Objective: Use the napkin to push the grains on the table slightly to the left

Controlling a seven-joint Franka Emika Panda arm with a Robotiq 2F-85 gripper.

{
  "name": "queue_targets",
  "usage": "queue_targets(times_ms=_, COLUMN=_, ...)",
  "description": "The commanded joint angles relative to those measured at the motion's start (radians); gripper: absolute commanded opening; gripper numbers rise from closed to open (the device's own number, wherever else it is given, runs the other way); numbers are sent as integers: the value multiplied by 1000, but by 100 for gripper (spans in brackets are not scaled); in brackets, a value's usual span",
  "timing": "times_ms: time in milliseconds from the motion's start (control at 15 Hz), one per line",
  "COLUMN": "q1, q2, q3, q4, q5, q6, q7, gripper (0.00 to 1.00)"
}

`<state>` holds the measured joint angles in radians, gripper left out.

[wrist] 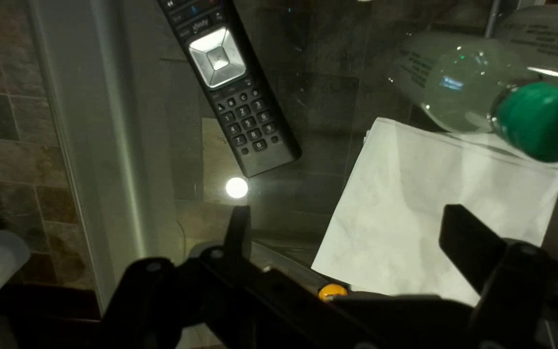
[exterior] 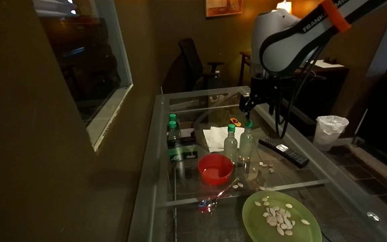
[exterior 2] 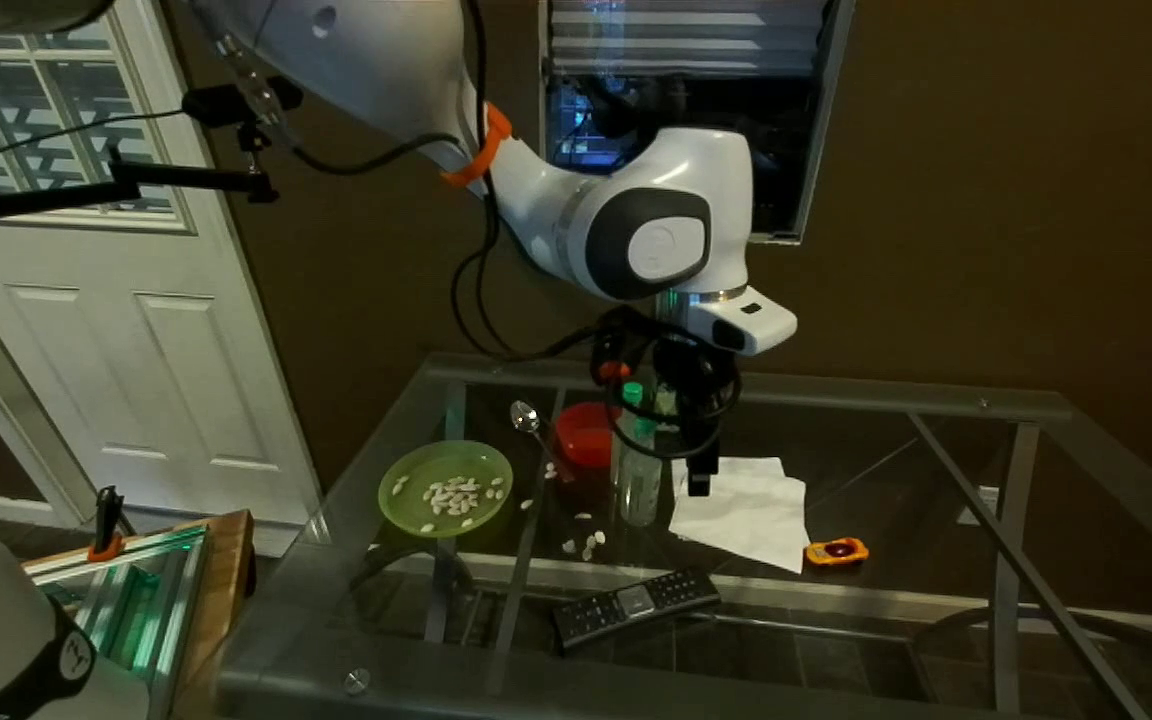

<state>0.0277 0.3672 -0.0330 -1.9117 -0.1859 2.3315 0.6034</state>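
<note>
In an exterior view, a black remote control (exterior 2: 636, 608) lies on the glass-topped bench (exterior 2: 436, 680), slanted to the near long edge and closest to it. Next inward, an orange gadget (exterior 2: 836, 551) lies just beside the napkin (exterior 2: 746, 510), on its right-end side. The grains (exterior 2: 600, 538) lie scattered farther toward the left end, beyond the remote control; a few reach toward the plate (exterior 2: 436, 462). The napkin, white and folded, lies flat about midway between the near long edge and the wall-side edge. The tool (wrist: 346, 213) is raised above the bench near the napkin. Its fingers (wrist: 237, 230) are spread wide apart, with nothing held between them. Two green-capped bottles (exterior 2: 642, 490) stand upright between the grains and the napkin. The plate, round and green, occupies the position nearest the left end and carries a heap of pale pieces (exterior 2: 453, 495). Toward the wall-side edge stands a red bowl (exterior 2: 584, 450); a spoon (exterior 2: 525, 415) lies beside it, head toward the wall-side left corner. Farthest, close to the wall-side edge, stands a black-and-green carton (exterior: 183, 153), two green bottle caps (exterior: 172, 124) showing at its top.
</note>
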Motion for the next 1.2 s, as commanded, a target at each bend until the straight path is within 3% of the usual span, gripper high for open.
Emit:
queue_targets(times_ms=0, q1=27, q2=12, q3=-28, q4=10, q5=16, q6=-1, q7=-8, gripper=100)
queue_targets(times_ms=200, q1=27, q2=20, q3=-31, q4=21, q5=17, q6=-4, q7=-8, gripper=100)
queue_targets(times_ms=267, q1=41, q2=62, q3=-49, q4=58, q5=9, q6=5, q7=69, gripper=100)
queue_targets(times_ms=467, q1=41, q2=144, q3=-62, q4=143, q5=43, q6=2, q7=127, gripper=100)
queue_targets(times_ms=867, q1=9, q2=308, q3=-32, q4=334, q5=217, q6=-53, q7=83, gripper=100)
queue_targets(times_ms=1133, q1=11, q2=401, q3=-40, q4=438, q5=252, q6=-66, q7=82, gripper=100)
